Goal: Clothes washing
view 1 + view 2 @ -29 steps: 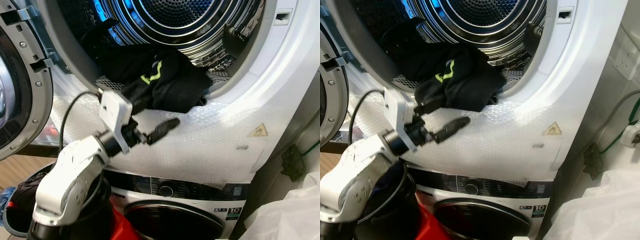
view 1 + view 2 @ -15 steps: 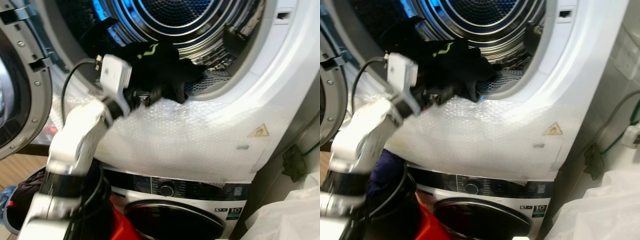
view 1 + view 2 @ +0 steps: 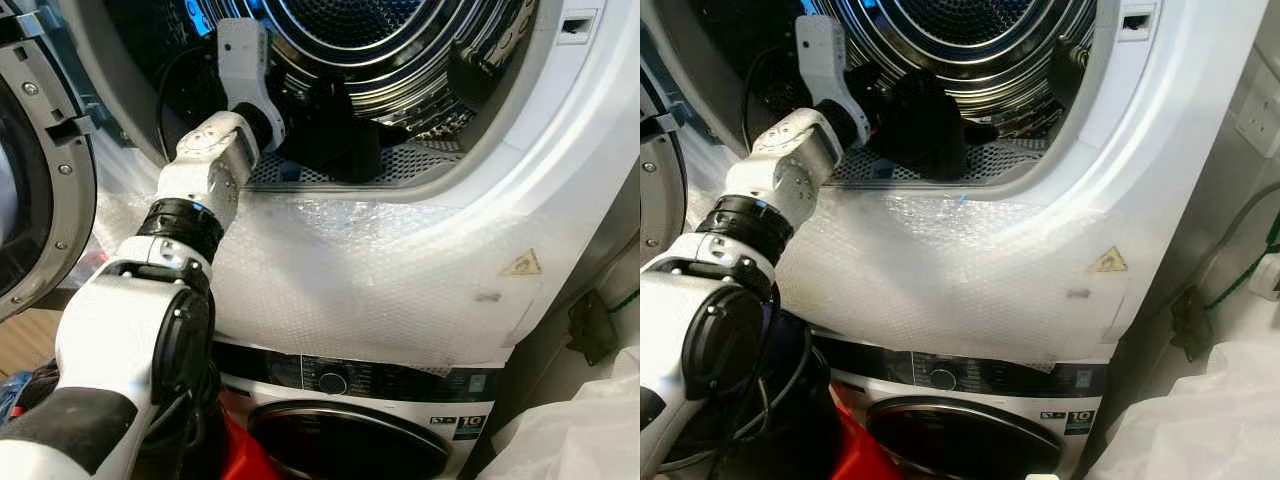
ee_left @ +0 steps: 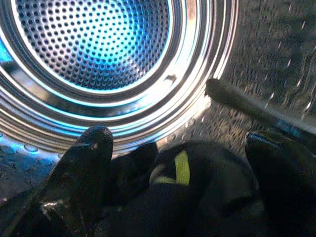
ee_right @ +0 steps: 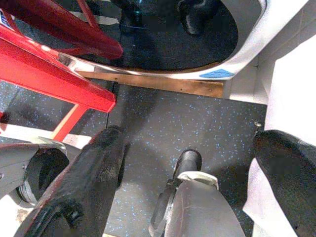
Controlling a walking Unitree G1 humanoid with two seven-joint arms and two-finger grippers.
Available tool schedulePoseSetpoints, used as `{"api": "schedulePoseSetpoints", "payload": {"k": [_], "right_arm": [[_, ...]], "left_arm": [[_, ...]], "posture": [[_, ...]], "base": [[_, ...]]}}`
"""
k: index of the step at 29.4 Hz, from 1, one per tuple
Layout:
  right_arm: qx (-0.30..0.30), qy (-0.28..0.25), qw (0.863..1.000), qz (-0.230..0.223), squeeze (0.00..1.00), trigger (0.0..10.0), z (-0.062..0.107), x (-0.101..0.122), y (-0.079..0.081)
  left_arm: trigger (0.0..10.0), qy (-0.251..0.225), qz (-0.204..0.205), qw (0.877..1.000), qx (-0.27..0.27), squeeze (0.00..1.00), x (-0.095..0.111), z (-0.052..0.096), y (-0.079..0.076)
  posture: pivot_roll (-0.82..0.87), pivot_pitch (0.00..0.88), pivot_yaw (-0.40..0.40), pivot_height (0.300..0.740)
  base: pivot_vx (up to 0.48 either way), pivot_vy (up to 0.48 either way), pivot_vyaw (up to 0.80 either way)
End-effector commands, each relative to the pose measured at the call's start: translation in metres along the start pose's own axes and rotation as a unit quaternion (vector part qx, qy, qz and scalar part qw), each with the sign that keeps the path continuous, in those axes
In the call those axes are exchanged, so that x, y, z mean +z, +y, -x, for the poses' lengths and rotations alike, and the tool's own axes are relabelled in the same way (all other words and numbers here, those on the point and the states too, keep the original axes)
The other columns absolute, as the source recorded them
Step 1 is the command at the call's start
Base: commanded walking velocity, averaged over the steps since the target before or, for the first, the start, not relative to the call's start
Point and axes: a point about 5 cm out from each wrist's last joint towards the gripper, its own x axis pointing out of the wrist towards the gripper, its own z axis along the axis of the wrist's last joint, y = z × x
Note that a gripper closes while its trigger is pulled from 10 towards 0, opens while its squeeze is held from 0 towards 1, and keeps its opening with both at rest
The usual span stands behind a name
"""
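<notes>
My left gripper [image 4: 177,197] reaches into the upper machine's drum [image 3: 400,60], fingers spread wide, the black garment [image 3: 335,130] with its yellow mark lying between them on the drum floor just inside the door opening [image 3: 420,180]. Risk: if I pull out now, cloth may snag on a finger and drag over the lip onto the bubble wrap [image 3: 380,270]. Right gripper [image 5: 192,163] hangs idle over the floor, open.

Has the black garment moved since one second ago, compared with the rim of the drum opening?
Yes. The black garment hung out over the drum opening's rim onto the bubble wrap; now it lies inside the drum, pushed there by the left gripper.
</notes>
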Motion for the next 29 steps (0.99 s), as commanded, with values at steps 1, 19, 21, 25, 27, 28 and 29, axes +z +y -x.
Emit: {"api": "schedulePoseSetpoints", "payload": {"k": [1,19,21,25,27,28,29], "right_arm": [[0.003,0.006,1.0,-0.006,0.0,10.0,0.001,-0.004,0.004],[0.014,-0.032,0.999,-0.037,0.0,10.0,0.0,0.007,0.011],[0.018,-0.033,0.999,-0.033,0.0,10.0,0.0,0.008,0.012],[0.019,-0.035,0.999,-0.03,0.0,10.0,0.0,0.009,0.012],[0.021,-0.035,0.999,-0.027,0.0,10.0,0.0,0.009,0.012],[0.022,-0.036,0.999,-0.025,0.0,10.0,-0.001,0.01,0.012],[0.022,-0.036,0.999,-0.025,0.0,10.0,-0.001,0.011,0.012]], "left_arm": [[10.0,0.001,-0.027,0.999,-0.018,0.0,0.002,-0.002,-0.004],[10.0,-0.228,-0.103,0.924,-0.288,0.0,0.053,0.077,-0.071],[10.0,-0.185,-0.037,0.929,-0.32,0.0,0.044,0.095,-0.075],[10.0,-0.082,0.064,0.911,-0.399,0.0,0.018,0.136,-0.088],[10.0,-0.066,0.072,0.909,-0.404,0.0,0.014,0.143,-0.09],[10.0,0.006,0.076,0.894,-0.442,0.0,-0.004,0.168,-0.093],[10.0,0.033,0.083,0.885,-0.456,0.0,-0.009,0.177,-0.095]], "posture": [[0.07,0.0,0.138,0.74],[0.09,0.0,0.156,0.74],[0.1,0.0,0.158,0.74],[0.12,0.0,0.155,0.74],[0.12,0.0,0.156,0.74],[0.13,0.0,0.154,0.74],[0.13,0.0,0.154,0.74]], "base": [[0.0,0.0,0.0],[0.0,0.0,0.0],[0.0,0.0,0.0],[0.0,0.0,0.0],[0.0,0.0,0.0],[0.0,0.0,0.0],[0.0,0.0,0.0]]}}
